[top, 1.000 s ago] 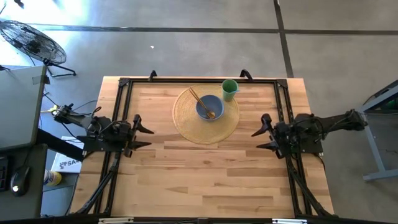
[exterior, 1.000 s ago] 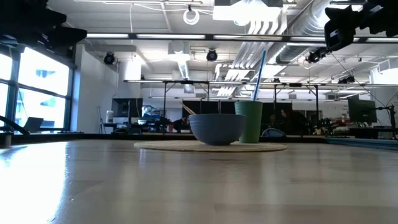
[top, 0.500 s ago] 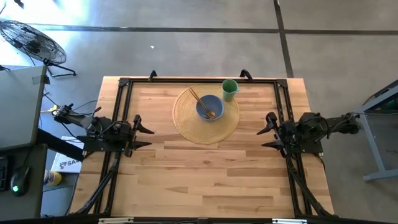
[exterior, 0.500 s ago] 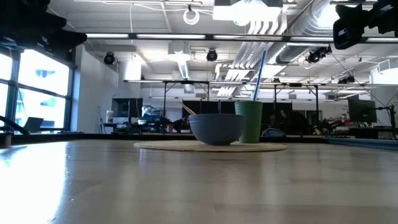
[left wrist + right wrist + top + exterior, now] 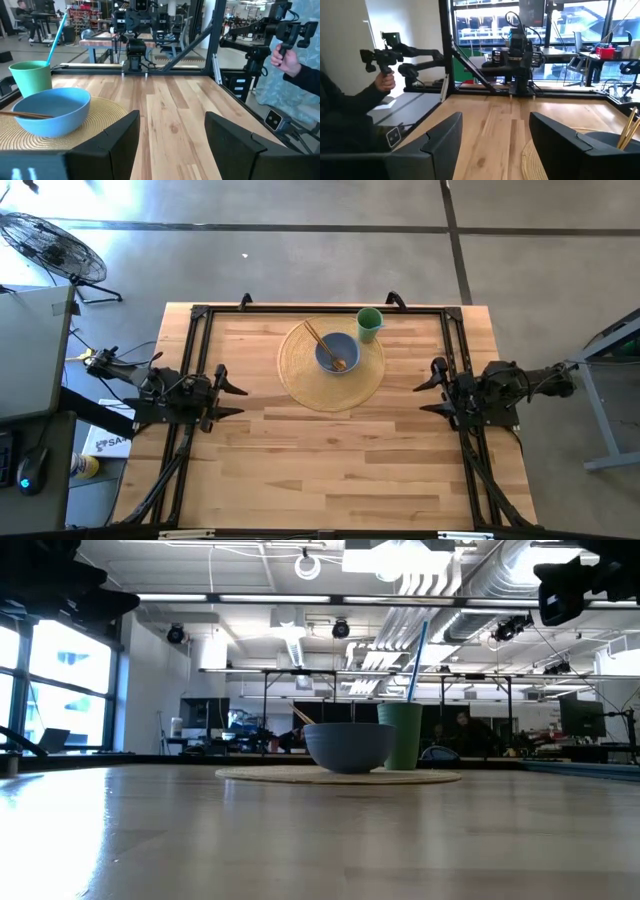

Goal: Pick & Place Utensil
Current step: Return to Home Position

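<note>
- L gripper (image 5: 232, 392): parked over the left side of the table (image 5: 330, 470), well apart from the mat. My fingers (image 5: 120, 145) are spread wide w/ nothing between them.
- R gripper (image 5: 425, 393): over the right side of the table, facing inward. Its fingers (image 5: 565, 145) are also spread wide and hold nothing.
- Green cup (image 5: 369, 323): upright at the far-right rim of the brown mat (image 5: 300, 375), just beside the blue bowl (image 5: 335, 352). Can't tell if they touch.
- Blue straw (image 5: 415, 660): stands in the cup, leaning, w/ its top well above the rim.
- Bowl: approx. mid-mat, w/ wooden utensils resting in it and poking out over its edge.
- Beyond the table, a person's hand (image 5: 285, 57) grips a dark handle.
</note>
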Controlling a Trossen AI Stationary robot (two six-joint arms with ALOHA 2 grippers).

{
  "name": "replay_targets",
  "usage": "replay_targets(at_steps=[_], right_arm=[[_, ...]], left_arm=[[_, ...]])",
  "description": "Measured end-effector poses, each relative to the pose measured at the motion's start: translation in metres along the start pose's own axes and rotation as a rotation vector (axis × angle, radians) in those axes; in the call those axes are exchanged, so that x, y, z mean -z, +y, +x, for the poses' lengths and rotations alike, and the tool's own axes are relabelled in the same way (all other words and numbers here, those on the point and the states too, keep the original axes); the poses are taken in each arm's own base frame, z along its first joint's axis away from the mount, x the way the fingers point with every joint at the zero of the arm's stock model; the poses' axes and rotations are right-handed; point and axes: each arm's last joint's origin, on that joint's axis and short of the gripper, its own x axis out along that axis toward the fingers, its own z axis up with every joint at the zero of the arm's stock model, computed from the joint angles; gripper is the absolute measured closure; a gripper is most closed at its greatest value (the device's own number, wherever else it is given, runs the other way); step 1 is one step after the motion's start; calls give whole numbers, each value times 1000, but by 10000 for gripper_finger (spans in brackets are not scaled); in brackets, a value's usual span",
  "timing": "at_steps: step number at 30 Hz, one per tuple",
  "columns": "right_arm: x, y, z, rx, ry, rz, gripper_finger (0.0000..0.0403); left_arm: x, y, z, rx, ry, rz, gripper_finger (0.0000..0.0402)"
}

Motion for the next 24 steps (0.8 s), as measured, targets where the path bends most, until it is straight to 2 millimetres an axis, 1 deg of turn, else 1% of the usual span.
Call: replay_targets(at_steps=[5,7,9,12,14,17,21,24], right_arm=[[0,0,0,6,1,-1,178],[4,-1,2,27,-15,0,178],[15,-3,7,54,-29,-4,178],[38,-5,13,99,-14,-6,178],[49,-6,15,119,-8,-4,178],[49,-7,15,139,-5,18,178],[46,-6,15,126,-33,-9,178],[48,-7,15,137,-12,-4,178]], left_arm=[[0,0,0,0,1,0,181],[0,0,0,0,0,0,181],[0,0,0,-1,0,0,181],[0,0,0,-1,1,0,181],[0,0,0,-1,0,0,181],[0,0,0,-2,0,0,181],[0,0,0,-3,2,0,181],[0,0,0,-1,4,1,181]])
